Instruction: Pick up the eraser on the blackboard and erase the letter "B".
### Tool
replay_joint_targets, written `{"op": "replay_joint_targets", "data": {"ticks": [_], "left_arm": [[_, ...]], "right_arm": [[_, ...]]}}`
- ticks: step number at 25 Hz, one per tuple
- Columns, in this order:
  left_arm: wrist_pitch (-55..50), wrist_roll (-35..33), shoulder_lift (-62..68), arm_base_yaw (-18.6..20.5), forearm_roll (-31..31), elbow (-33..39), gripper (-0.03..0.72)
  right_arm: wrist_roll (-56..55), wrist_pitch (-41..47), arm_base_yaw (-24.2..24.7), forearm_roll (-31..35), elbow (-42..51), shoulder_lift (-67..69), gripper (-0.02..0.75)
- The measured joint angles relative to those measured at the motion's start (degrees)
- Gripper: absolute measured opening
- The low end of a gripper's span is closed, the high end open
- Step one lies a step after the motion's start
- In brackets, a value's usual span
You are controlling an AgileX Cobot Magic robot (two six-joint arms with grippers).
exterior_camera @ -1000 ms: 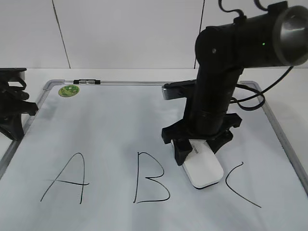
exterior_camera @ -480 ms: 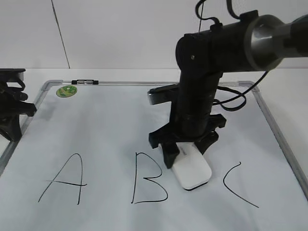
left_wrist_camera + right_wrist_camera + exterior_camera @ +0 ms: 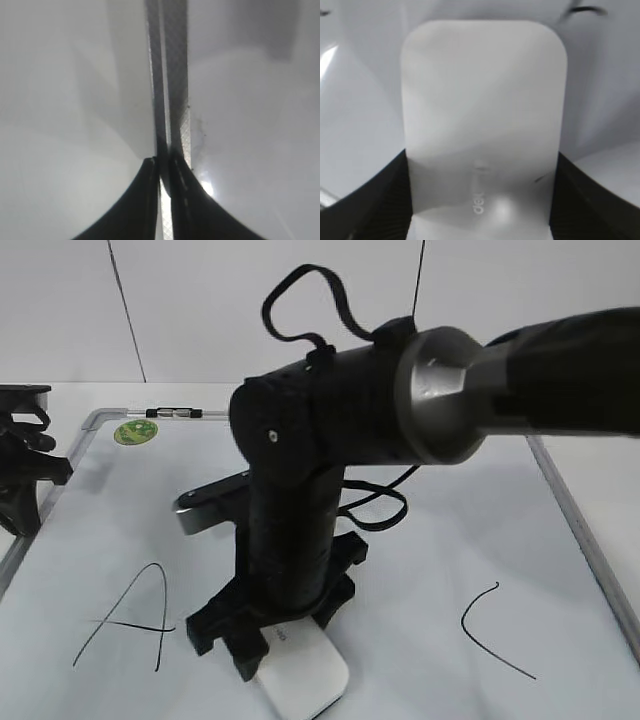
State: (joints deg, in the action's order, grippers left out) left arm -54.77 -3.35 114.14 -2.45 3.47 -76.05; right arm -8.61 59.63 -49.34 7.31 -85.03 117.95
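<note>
Exterior view: one whiteboard (image 3: 560, 510), white-surfaced with a grey frame, lies flat on the table. Two black letters are visible on it: one "A" (image 3: 128, 612) near left, one "C" (image 3: 490, 630) near right. The letter "B" cannot be seen; the arm stands over the space between the two. One green sticker (image 3: 134, 431) sits at the far left corner. One eraser (image 3: 302, 675), white, lies flat on the board at the near edge, between A and C. The right arm reaches across from the right, wrist pointing down; the right gripper (image 3: 262, 635) clamps the eraser's far end. The left gripper (image 3: 25, 475) rests at the board's left edge.

Left wrist view: its two dark fingers (image 3: 145, 200) are pressed almost together, gripping nothing, over the grey frame strip (image 3: 172, 85).

Right wrist view: one eraser (image 3: 482, 125) fills the frame, a dark finger (image 3: 375, 200) tight against each side.
</note>
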Motion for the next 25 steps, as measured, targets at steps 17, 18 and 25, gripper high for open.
{"op": "replay_joint_targets", "data": {"ticks": [17, 18, 25], "left_arm": [[-0.47, 0.0, 0.0, 0.09, -0.21, 0.0, 0.033], [-0.47, 0.0, 0.0, 0.09, -0.21, 0.0, 0.033], [-0.47, 0.0, 0.0, 0.09, 0.0, 0.0, 0.033]], "right_arm": [[-2.96, -2.04, 15.27, 1.24, 0.0, 0.14, 0.529], [-3.34, -2.04, 16.87, 0.12, 0.0, 0.14, 0.529], [-3.79, -1.34, 19.26, -1.99, -0.68, 0.14, 0.529]]}}
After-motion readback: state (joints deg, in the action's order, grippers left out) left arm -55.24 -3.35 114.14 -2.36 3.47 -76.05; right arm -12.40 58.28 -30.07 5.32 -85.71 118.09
